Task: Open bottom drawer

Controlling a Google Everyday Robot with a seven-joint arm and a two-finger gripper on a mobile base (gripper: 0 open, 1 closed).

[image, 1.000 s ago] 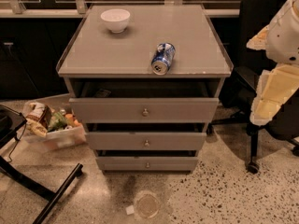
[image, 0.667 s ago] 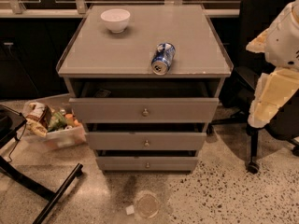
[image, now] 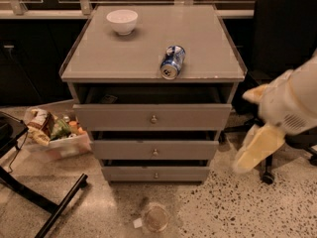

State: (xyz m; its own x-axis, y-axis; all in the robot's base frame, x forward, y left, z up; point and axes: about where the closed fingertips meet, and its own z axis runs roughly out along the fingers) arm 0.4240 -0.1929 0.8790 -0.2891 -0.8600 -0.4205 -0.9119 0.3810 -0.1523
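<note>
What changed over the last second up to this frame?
The arm with its gripper has swung down and left in the picture, from beside the cabinet top to level with the lower drawers, right of the cabinet. It touches nothing. The bottom drawer, the two drawers above it, the bowl and the can are where they were.

My robot's arm [image: 293,100] at the right edge of the camera view: a bulky, rounded white casing, smooth and unmarked, with a small cream tab at its near end. Below it is the gripper [image: 256,151], a pale yellow-cream tapering piece, blurred, just right of the grey cabinet [image: 148,53].
</note>
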